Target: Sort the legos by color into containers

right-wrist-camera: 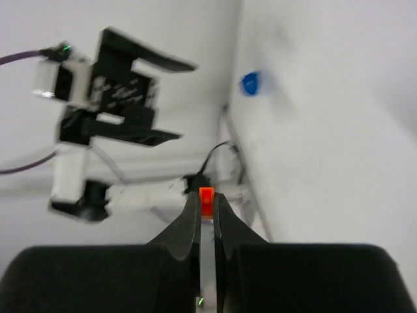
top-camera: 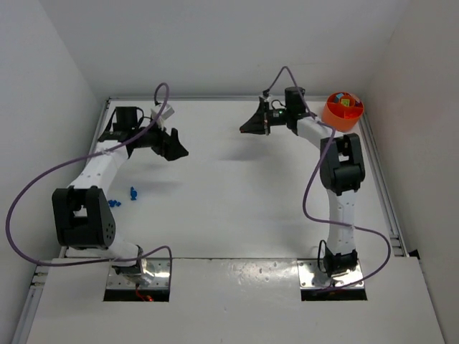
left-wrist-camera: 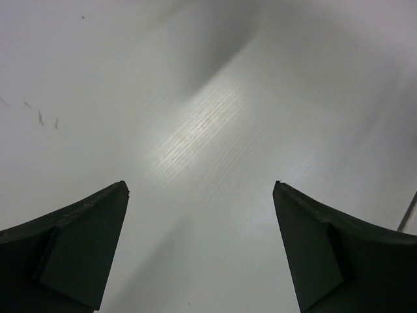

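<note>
My right gripper (top-camera: 244,129) hangs above the far middle of the table, turned toward the left. In the right wrist view it (right-wrist-camera: 206,197) is shut on a tiny orange lego (right-wrist-camera: 206,200) held at its fingertips. The round orange tub (top-camera: 343,109) stands at the far right corner with a few coloured legos inside. Blue legos (top-camera: 133,193) lie on the table at the left, by my left arm; one blue lego (right-wrist-camera: 250,83) shows blurred in the right wrist view. My left gripper (top-camera: 181,151) is open and empty above bare table (left-wrist-camera: 202,189).
The table's raised rails run along the left edge (top-camera: 100,129) and the right edge (top-camera: 380,179). White walls close in the back and both sides. Purple cables (top-camera: 43,179) loop off both arms. My left arm's wrist (right-wrist-camera: 111,78) shows in the right wrist view.
</note>
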Motion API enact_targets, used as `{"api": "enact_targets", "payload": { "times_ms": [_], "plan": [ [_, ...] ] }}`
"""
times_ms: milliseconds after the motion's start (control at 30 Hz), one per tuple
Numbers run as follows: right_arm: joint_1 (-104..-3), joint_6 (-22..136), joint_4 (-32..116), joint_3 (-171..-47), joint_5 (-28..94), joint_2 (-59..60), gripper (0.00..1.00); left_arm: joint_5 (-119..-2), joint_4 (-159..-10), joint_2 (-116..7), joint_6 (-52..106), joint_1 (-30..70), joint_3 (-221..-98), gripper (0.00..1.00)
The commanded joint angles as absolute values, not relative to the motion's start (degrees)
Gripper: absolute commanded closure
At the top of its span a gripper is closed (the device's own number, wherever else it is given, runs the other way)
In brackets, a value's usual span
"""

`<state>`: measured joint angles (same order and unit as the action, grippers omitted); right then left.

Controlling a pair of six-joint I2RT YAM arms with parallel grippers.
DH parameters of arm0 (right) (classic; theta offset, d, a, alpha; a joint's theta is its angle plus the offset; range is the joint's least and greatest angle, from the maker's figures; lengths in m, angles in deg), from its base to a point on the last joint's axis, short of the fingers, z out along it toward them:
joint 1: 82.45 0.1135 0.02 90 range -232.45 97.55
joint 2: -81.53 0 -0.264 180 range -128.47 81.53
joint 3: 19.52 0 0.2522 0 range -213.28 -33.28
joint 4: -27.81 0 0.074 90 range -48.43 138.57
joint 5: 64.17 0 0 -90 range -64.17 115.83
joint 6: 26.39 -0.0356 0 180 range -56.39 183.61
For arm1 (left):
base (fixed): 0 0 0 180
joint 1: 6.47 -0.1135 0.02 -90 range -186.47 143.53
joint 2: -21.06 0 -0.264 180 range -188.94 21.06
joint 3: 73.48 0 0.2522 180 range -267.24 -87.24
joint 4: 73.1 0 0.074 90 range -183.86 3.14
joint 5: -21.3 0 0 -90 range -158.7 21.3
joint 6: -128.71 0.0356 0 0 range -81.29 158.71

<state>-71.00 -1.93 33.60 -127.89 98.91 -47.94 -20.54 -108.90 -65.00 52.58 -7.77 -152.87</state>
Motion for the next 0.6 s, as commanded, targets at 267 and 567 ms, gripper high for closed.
{"api": "enact_targets", "payload": {
  "times_ms": [267,567],
  "plan": [
    [-78.6,50.4,76.6,-129.9,41.6,-26.3,1.0,-29.3,-126.9,-74.0,52.2,-2.6,-175.7,0.0],
    [-89.8,58.9,79.4,-144.6,23.3,-32.4,1.0,-46.4,-129.9,-78.2,45.6,6.4,-184.4,0.0]
  ]
}}
